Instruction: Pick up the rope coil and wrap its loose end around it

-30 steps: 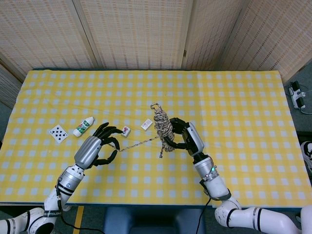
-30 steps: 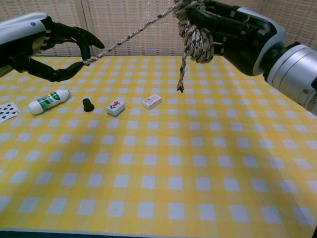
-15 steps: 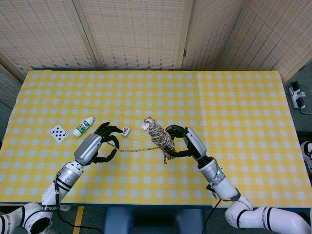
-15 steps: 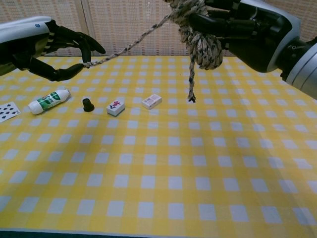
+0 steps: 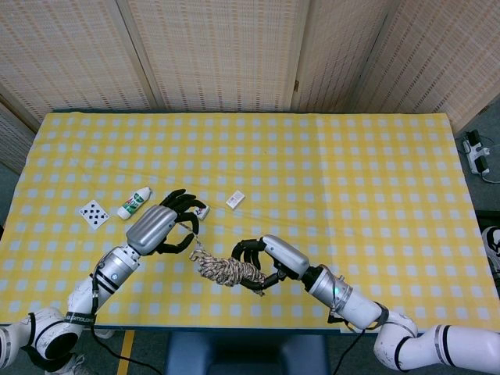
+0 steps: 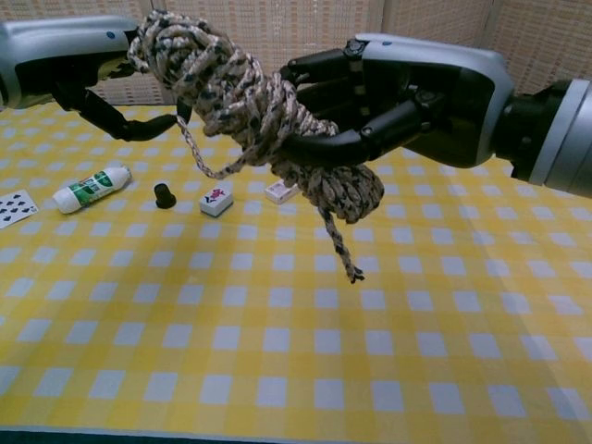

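The rope coil [image 5: 226,270] [image 6: 242,102] is a thick speckled beige-and-black bundle held in the air, lying sideways close to the chest camera. My right hand [image 5: 269,262] [image 6: 398,97] grips its right half with fingers curled around it. A short tail hangs below the coil in the chest view. My left hand [image 5: 162,226] [image 6: 83,65] sits just left of the coil and pinches the loose end [image 6: 199,157], which sags in a short slack loop between hand and coil.
On the yellow checked tablecloth [image 5: 375,180] lie a playing card [image 5: 93,213], a white-and-green bottle [image 5: 134,202] [image 6: 91,188], a small black cap [image 6: 164,194], a mahjong tile [image 5: 202,211] [image 6: 215,199] and a small white box [image 5: 234,200] [image 6: 283,189].
My right hand has swung the coil down and left toward the table's front edge, tipping it sideways. The strand to my left hand went from taut to a short slack loop.
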`<act>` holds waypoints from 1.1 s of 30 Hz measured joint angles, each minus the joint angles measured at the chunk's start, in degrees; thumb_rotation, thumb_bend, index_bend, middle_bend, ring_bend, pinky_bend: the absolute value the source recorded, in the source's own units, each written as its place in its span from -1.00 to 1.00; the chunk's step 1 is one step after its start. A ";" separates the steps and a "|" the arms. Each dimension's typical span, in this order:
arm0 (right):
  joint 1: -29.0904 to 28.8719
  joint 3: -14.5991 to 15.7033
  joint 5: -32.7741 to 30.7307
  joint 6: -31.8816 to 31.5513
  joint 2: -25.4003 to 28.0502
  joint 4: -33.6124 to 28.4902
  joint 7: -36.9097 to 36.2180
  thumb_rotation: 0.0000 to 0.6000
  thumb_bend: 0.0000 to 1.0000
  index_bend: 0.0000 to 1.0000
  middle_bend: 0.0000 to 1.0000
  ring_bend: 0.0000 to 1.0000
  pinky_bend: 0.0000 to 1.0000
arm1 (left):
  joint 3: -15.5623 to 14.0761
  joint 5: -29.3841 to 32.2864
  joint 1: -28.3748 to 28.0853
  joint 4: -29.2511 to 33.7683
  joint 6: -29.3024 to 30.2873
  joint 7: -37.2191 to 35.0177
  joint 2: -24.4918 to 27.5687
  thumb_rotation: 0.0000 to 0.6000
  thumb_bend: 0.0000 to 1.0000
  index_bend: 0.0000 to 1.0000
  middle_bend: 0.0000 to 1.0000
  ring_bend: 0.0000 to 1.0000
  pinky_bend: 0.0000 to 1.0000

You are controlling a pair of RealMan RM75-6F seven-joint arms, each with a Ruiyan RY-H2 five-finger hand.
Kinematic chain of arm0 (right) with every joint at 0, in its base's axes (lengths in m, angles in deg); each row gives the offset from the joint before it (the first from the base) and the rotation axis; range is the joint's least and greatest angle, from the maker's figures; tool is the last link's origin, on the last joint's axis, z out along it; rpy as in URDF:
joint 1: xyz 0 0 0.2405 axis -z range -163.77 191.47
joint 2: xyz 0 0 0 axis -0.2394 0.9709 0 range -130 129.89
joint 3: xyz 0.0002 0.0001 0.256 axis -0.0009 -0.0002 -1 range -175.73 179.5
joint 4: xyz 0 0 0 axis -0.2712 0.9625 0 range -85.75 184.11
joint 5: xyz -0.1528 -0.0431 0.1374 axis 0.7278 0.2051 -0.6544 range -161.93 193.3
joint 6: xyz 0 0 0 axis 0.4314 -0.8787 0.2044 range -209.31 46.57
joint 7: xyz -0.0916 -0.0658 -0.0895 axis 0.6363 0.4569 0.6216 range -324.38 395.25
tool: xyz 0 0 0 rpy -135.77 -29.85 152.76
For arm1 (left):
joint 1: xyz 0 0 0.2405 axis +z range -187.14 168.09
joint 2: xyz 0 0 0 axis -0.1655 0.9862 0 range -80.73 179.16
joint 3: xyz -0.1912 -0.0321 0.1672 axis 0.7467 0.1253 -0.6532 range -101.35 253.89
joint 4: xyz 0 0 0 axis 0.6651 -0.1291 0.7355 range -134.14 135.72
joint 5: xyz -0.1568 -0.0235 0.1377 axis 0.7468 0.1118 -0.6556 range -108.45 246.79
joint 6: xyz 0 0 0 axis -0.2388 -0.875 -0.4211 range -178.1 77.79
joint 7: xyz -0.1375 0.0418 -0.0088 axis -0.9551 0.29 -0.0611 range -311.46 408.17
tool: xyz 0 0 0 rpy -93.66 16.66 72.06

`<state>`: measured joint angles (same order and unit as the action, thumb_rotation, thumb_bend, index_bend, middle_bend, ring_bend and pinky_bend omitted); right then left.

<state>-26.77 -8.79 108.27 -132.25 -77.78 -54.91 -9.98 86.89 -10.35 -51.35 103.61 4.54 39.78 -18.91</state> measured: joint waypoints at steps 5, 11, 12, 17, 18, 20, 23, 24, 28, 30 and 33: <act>-2.27 0.49 -3.62 4.13 1.40 -2.65 4.28 1.00 0.73 0.60 0.30 0.43 0.26 | 0.27 0.51 -1.15 0.33 -0.69 3.90 -0.08 1.00 0.18 0.25 -0.54 -0.76 -1.00; -4.29 0.45 -9.07 7.36 1.70 -4.51 8.68 1.00 0.73 0.60 0.30 0.43 0.27 | 0.43 0.64 -2.30 0.24 -0.37 9.98 -1.05 1.00 0.18 0.24 -0.56 -0.77 -1.00; -4.58 0.43 -9.83 7.81 1.68 -4.66 9.31 1.00 0.73 0.59 0.30 0.43 0.27 | 0.44 0.57 -2.51 0.19 -0.22 11.20 -1.25 1.00 0.18 0.24 -0.57 -0.77 -1.00; -5.94 0.20 -14.43 9.84 1.31 -5.41 12.37 1.00 0.73 0.60 0.30 0.44 0.27 | 0.48 -0.08 -3.29 0.15 0.69 15.50 -2.11 1.00 0.18 0.23 -0.57 -0.77 -1.00; -6.19 0.13 -15.34 10.15 1.19 -5.48 12.92 1.00 0.73 0.60 0.30 0.44 0.27 | 0.50 -0.47 -3.42 0.13 1.20 16.32 -2.41 1.00 0.18 0.23 -0.57 -0.77 -1.00; -6.74 -0.02 -17.57 10.75 0.83 -5.54 14.37 1.00 0.73 0.60 0.30 0.44 0.27 | 0.52 -1.23 -3.57 0.04 1.99 17.42 -2.87 1.00 0.18 0.23 -0.57 -0.77 -1.00; -7.55 -0.26 -21.17 11.39 0.14 -5.53 16.68 1.00 0.73 0.59 0.30 0.44 0.27 | 0.46 -2.70 -3.72 -0.22 3.26 19.29 -3.55 1.00 0.18 0.23 -0.57 -0.77 -1.00; -7.79 -0.31 -22.31 11.50 -0.12 -5.50 17.49 1.00 0.73 0.60 0.30 0.44 0.27 | 0.40 -3.37 -3.75 -0.36 3.82 20.10 -3.86 1.00 0.18 0.23 -0.57 -0.77 -1.00; -8.91 -0.53 -28.07 11.51 -1.52 -5.34 21.29 1.00 0.73 0.60 0.30 0.44 0.28 | 0.13 -5.58 -3.80 -0.77 5.71 22.52 -5.15 1.00 0.18 0.23 -0.57 -0.77 -1.00; -9.38 -0.61 -30.61 11.24 -2.20 -5.27 23.05 1.00 0.73 0.60 0.30 0.44 0.28 | 0.01 -5.83 -3.67 -0.79 6.64 23.89 -5.83 1.00 0.18 0.23 -0.57 -0.77 -1.00; -10.01 -0.77 -34.59 10.22 -3.42 -5.12 25.74 1.00 0.73 0.60 0.30 0.43 0.28 | -0.28 -6.73 -3.42 -0.70 7.94 25.90 -6.87 1.00 0.18 0.23 -0.57 -0.78 -1.00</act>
<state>-36.78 -9.56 73.68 -122.03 -81.19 -60.03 15.76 86.61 -17.08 -54.77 102.92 12.48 65.68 -25.79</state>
